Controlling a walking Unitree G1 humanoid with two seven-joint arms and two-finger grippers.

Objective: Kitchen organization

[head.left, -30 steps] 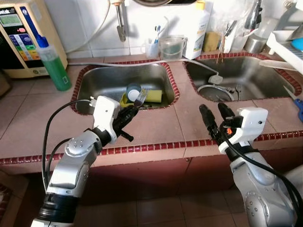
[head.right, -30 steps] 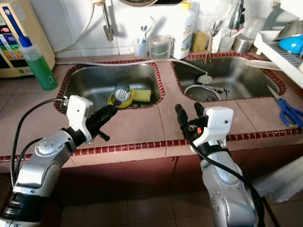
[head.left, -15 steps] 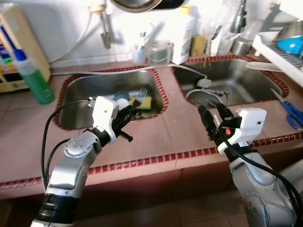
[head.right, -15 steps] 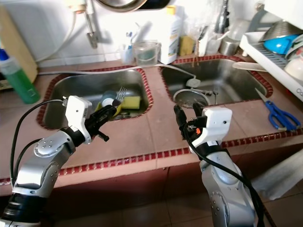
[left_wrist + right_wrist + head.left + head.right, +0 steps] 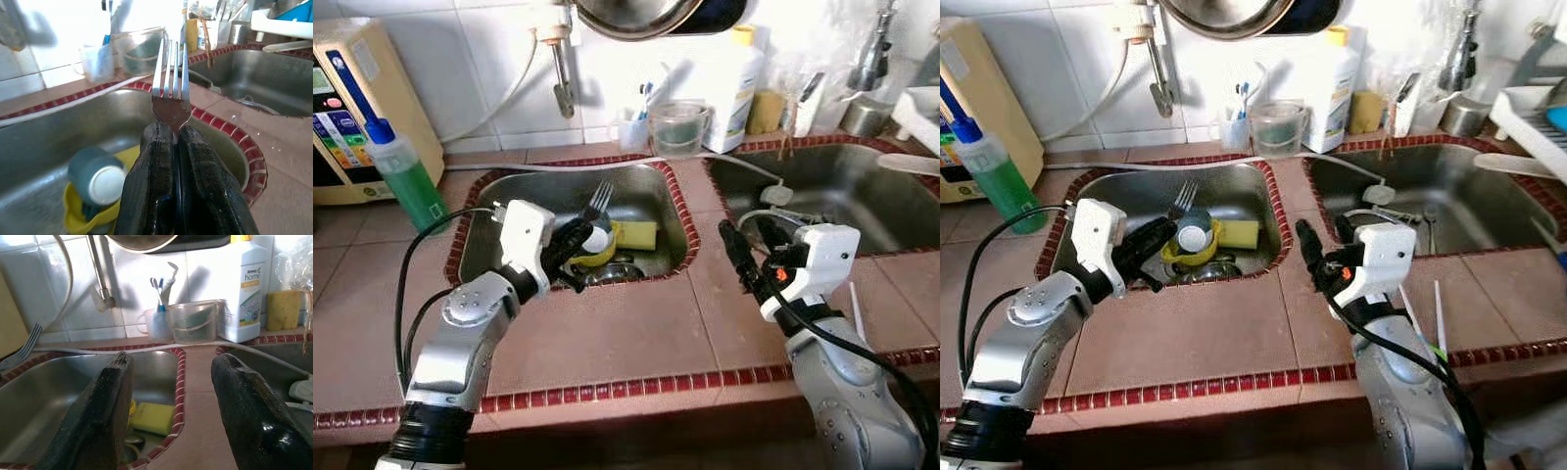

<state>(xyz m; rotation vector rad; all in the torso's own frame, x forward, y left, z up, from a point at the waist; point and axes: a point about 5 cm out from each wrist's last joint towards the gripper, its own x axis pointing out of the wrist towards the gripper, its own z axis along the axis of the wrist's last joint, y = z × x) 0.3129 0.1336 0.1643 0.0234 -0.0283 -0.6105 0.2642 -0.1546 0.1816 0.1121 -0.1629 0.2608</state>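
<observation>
The left gripper has its fingers clamped on the fork, tines pointing up and far, above the near rim of the left sink. The right gripper hovers at right, fingers apart, holding nothing.

This is a home kitchen, and a well-used one. Everything gathers round the left sink, a steel basin set into a tiled counter edged with dark red trim. A yellow sponge lies inside it, and a second basin sits just to its right. Behind it, against the white tiled wall, stand a cup of toothbrushes, a clear plastic jug and a white detergent bottle. To its left stands a green soap bottle, near a beige water purifier.
</observation>
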